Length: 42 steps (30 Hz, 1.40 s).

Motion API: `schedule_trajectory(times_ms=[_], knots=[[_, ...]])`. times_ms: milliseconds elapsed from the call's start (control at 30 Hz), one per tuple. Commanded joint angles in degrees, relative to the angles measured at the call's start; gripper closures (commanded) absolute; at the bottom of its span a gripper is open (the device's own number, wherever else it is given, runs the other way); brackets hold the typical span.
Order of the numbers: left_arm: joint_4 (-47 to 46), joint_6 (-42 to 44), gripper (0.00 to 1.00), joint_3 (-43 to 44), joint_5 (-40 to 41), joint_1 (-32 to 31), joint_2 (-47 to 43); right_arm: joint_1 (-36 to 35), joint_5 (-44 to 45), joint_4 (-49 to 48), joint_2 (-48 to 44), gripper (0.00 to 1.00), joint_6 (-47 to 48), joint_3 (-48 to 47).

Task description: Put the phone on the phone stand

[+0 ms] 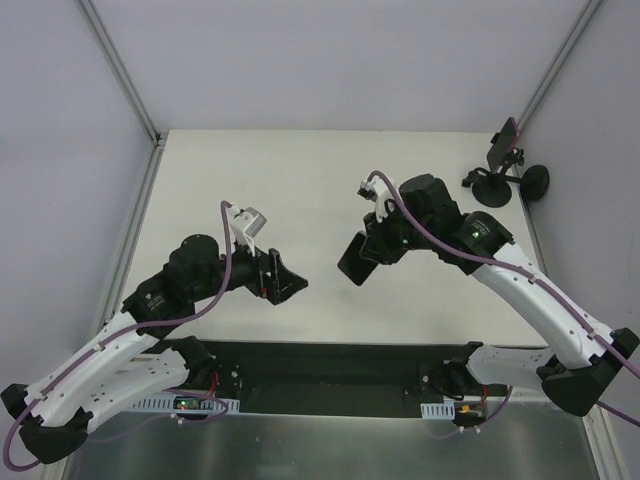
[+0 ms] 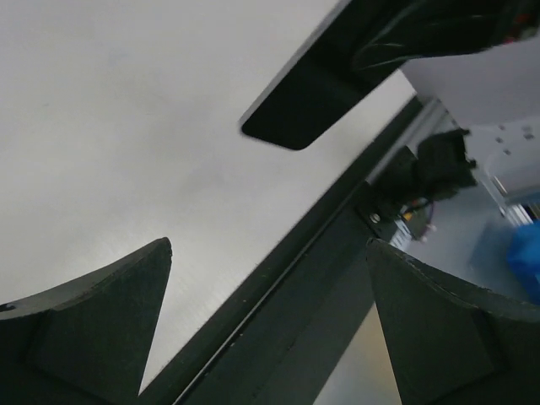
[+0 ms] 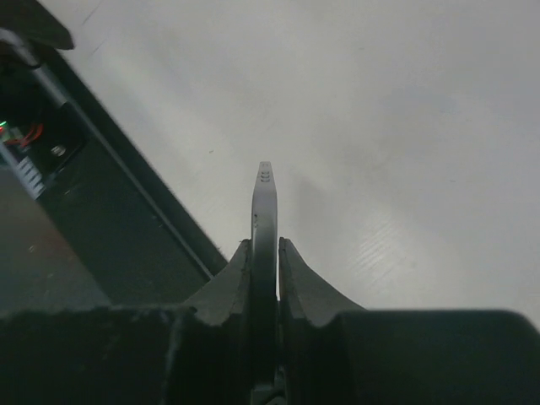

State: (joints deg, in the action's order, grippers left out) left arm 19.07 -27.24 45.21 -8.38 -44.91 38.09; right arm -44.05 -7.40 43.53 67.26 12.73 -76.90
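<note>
My right gripper is shut on a black phone and holds it above the table's middle. In the right wrist view the phone stands edge-on between the two fingers, its end sticking out past them. The phone's lower end also shows in the left wrist view. The black phone stand sits at the far right corner, its clamp raised on an arm over round bases. My left gripper is open and empty, left of the phone, with the table's near edge between its fingers.
A dark strip runs along the table's near edge between the arm bases. White walls and metal frame rails close the table at left, back and right. A second round base lies beside the stand.
</note>
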Motion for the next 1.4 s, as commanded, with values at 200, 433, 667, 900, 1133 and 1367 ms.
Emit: schedule_trajectory(times_ms=[200,433,667,900,1133,1367], knots=[[-8.08,7.38,0.02,2.42,-29.92,0.43,7.52,0.81,-38.29,-9.24,-0.12,1.0,-2.44,3.95],[-12.13,7.21,0.13,1.37,-38.28,0.43,11.12,0.2,-45.77,-15.49,-0.29,1.0,-6.14,5.1],[-15.55,5.8,0.75,2.16,-45.39,0.43,14.82,-0.42,-46.66,-22.84,-1.78,1.0,-10.7,6.5],[-12.57,4.31,1.0,1.55,-20.32,0.78,6.94,0.28,-18.67,-21.12,-2.75,0.21,-17.21,7.38],[-2.29,-0.62,1.0,0.49,13.37,0.96,0.68,10.02,8.84,-16.21,-1.8,0.04,-25.64,7.3],[-1.32,2.11,1.0,0.93,14.8,1.05,-2.31,24.17,31.01,-8.12,24.01,0.04,-9.87,-14.11]])
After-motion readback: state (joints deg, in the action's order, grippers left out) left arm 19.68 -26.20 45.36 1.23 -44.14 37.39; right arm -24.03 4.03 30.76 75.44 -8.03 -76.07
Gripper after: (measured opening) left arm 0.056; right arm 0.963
